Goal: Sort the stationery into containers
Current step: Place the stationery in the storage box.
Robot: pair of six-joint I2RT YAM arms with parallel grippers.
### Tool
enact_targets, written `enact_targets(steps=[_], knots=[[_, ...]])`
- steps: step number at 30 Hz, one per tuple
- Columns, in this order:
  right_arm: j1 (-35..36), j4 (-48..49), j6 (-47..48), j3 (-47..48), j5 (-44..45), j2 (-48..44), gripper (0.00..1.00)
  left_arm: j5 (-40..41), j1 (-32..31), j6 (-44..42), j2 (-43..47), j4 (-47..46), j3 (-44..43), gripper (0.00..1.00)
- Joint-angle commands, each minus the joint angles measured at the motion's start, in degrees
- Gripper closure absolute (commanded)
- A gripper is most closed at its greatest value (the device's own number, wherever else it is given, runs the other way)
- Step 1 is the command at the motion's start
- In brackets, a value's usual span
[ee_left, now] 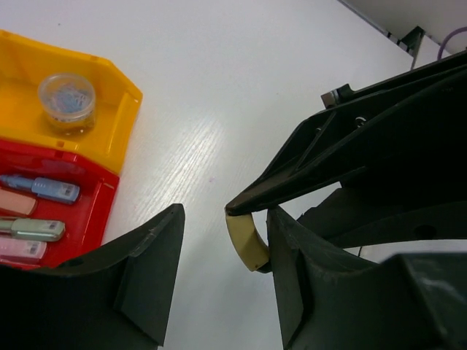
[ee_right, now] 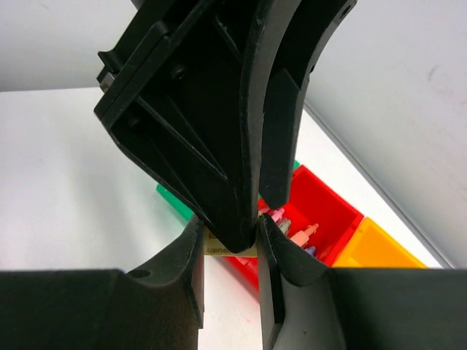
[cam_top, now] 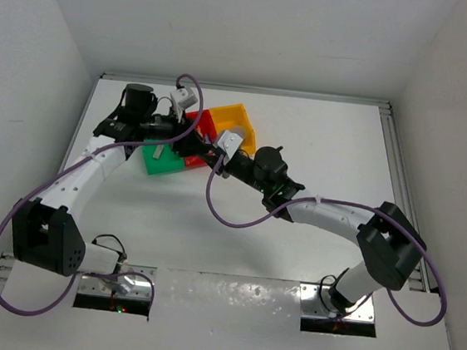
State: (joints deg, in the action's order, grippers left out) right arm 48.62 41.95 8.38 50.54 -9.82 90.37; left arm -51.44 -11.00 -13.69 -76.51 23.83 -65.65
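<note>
The right end effector (ee_right: 228, 235) is clamped on the tan block (ee_left: 246, 244), which is held off the surface (ee_left: 219, 87) beside the red bin (ee_left: 98, 208), its long axis running roughly along the parted fingers of the left end effector (ee_left: 226, 219).

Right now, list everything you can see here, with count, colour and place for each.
green bin: one, green, near end of row.
red bin: one, red, middle.
yellow bin: one, yellow, far end.
pens: four showing, blue, orange, green, pink, in red bin.
jar: one, clear, blue bits inside, in yellow bin.
block: one, tan, in right gripper.
table: one, white.
arms: two, white and black, from near edge.
cables: two, purple, along them.
left gripper: one, black, open, by block.
right gripper: one, black, shut on block.
</note>
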Motion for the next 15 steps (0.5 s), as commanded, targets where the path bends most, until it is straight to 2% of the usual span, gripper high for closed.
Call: enact_targets(steps=[1,9,15], knots=[[-0.37,7.79,0.58,1.57,1.12,-3.00,1.00,-7.62,-0.33,-0.99,-0.39,5.08,-2.90,0.53],[-0.37,8.05,1.99,1.49,2.18,-2.74,1.00,-12.02,-0.07,-3.27,-0.13,8.07,-5.63,0.48],[0.77,8.85,2.43,1.92,2.18,-3.53,1.00,-4.03,-1.73,-4.14,0.05,9.38,-6.51,0.72]])
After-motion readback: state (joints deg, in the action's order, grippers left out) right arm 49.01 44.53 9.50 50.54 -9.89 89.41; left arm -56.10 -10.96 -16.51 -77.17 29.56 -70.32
